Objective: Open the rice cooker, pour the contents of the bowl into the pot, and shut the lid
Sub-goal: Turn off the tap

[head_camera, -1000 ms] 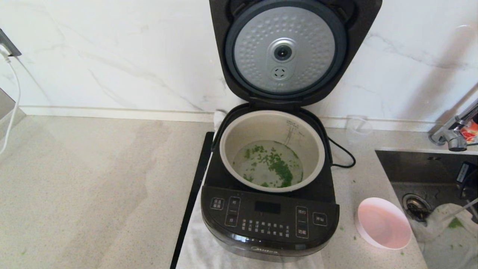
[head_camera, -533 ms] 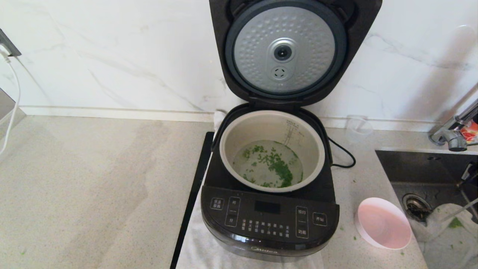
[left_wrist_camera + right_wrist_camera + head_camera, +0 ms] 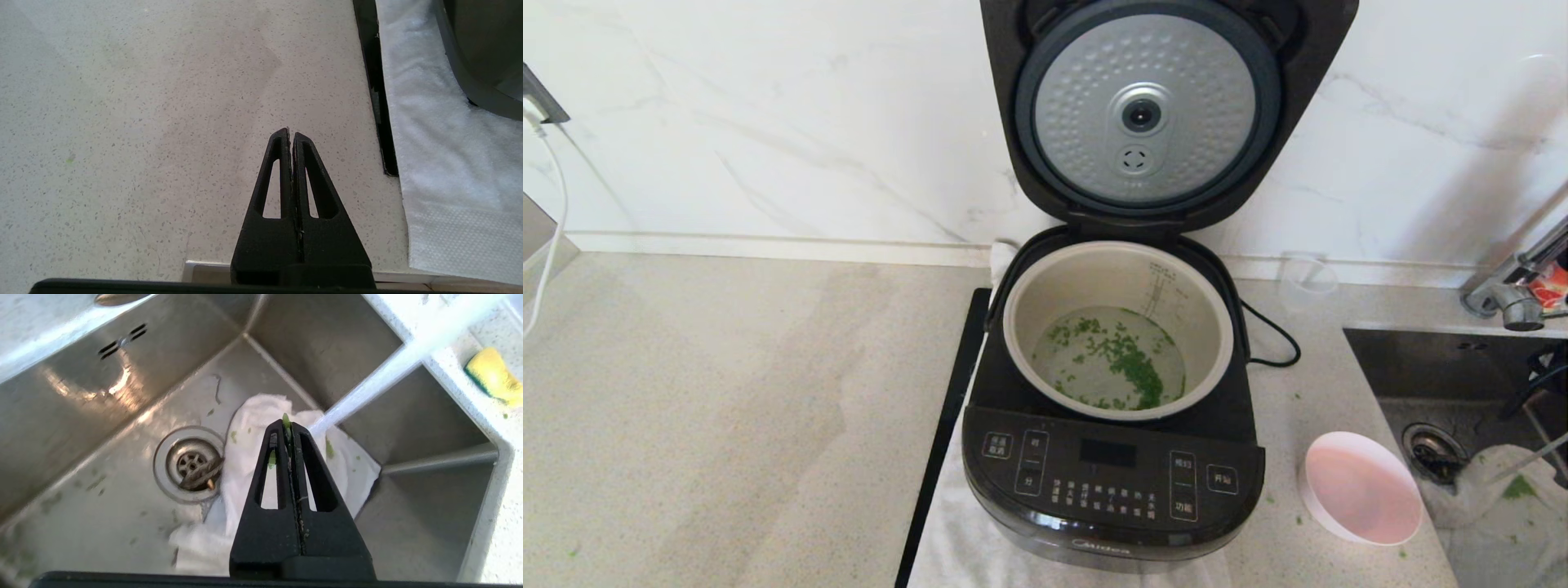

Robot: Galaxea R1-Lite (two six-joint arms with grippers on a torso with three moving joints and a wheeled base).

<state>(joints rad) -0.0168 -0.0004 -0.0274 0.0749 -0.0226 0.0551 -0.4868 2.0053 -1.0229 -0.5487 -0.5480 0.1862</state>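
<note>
The black rice cooker point(image 3: 1111, 482) stands mid-counter with its lid point(image 3: 1147, 114) raised upright, dimpled silver plate facing me. Inside, the pale pot point(image 3: 1021, 343) holds water with chopped green bits point(image 3: 1123, 359) floating in it. The bowl point(image 3: 1360, 490) sits upright to the cooker's right, its pink inside bare. My left gripper point(image 3: 291, 132) is shut, empty, over bare counter left of the cooker point(image 3: 482, 61). My right gripper point(image 3: 288, 424) is shut above the sink point(image 3: 81, 416), with green scraps stuck at its tips.
A white cloth point(image 3: 253, 428) with green flecks lies in the sink beside the drain point(image 3: 190, 463). A yellow sponge point(image 3: 492, 375) rests on the sink's edge. The faucet point(image 3: 1515, 290) and a clear cup point(image 3: 1307, 282) stand behind. A white towel point(image 3: 441, 143) underlies the cooker.
Only the dark part of my right arm at the head view's right edge has shifted slightly. Cooker, pot, bowl and left arm have not moved.
</note>
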